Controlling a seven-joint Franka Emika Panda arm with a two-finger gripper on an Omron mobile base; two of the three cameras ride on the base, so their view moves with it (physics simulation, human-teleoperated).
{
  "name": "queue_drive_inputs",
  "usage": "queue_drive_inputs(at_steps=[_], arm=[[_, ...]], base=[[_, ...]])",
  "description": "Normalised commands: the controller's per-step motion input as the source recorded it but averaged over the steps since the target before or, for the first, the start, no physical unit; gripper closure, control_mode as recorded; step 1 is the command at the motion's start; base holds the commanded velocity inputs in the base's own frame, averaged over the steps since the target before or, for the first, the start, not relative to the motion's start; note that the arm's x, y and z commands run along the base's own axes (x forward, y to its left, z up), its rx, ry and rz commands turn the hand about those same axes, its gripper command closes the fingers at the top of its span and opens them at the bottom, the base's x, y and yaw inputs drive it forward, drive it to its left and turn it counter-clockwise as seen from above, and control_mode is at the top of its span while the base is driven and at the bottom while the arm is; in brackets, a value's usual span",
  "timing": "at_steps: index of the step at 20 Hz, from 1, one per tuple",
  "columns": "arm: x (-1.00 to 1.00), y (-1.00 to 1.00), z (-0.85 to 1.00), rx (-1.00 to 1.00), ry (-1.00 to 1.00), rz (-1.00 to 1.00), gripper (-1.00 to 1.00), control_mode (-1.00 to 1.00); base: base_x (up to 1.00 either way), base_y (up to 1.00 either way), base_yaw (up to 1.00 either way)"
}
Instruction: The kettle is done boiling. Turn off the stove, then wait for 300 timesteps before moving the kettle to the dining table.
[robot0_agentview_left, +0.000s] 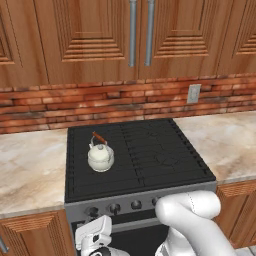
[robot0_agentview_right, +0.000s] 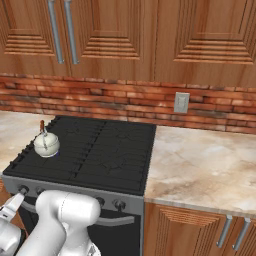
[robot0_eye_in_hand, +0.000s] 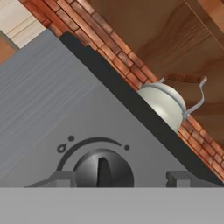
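One kettle (robot0_agentview_left: 100, 155) sits on the stove (robot0_agentview_left: 150, 150), on the left side of the black grates, roughly midway between front and back. It is squat and cream-white, and its thin arched handle carries a reddish-brown wooden piece that stands upright above the lid. From the right base view the kettle (robot0_agentview_right: 46, 143) shows at the far left of the cooktop, well apart from the stone tabletop (robot0_agentview_right: 200, 165) to the right of the stove.

The white arm reaches down in front of the stove, with the hand (robot0_agentview_left: 95, 234) low at the grey front panel, level with the row of round dark knobs (robot0_agentview_left: 115, 207). Looking along the hand, a dark knob (robot0_eye_in_hand: 103, 169) sits right between the fingers (robot0_eye_in_hand: 177, 178) (its pointer ridge stands straight up in that tilted view). The fingers stand on either side of the knob; whether they press it or leave a gap I cannot tell.

Behind the stove runs a red brick wall (robot0_agentview_left: 125, 100) with a pale outlet plate (robot0_agentview_left: 193, 93), and wooden cabinets (robot0_agentview_left: 100, 35) hang above.
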Motion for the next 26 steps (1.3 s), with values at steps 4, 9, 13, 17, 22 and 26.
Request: queue_drive_inputs(at_steps=[4, 9, 13, 17, 22, 26], arm=[[0.11, -0.02, 0.02, 0.0, 0.0, 0.0, -1.0, -1.0], [0.06, -0.02, 0.05, 0.0, 0.01, 0.0, -1.0, -1.0], [0.11, -0.04, 0.06, 0.0, 0.04, 0.0, -1.0, -1.0], [0.19, -0.09, 0.05, 0.01, 0.07, 0.0, -1.0, -1.0], [0.27, -0.09, 0.02, 0.02, 0.08, 0.01, -1.0, -1.0], [0.22, -0.15, 0.0, 0.02, 0.01, 0.01, -1.0, -1.0]], base=[[0.0, 0.0, 0.0], [0.0, 0.0, 0.0], [0.0, 0.0, 0.0], [0.0, 0.0, 0.0], [0.0, 0.0, 0.0], [0.0, 0.0, 0.0]])
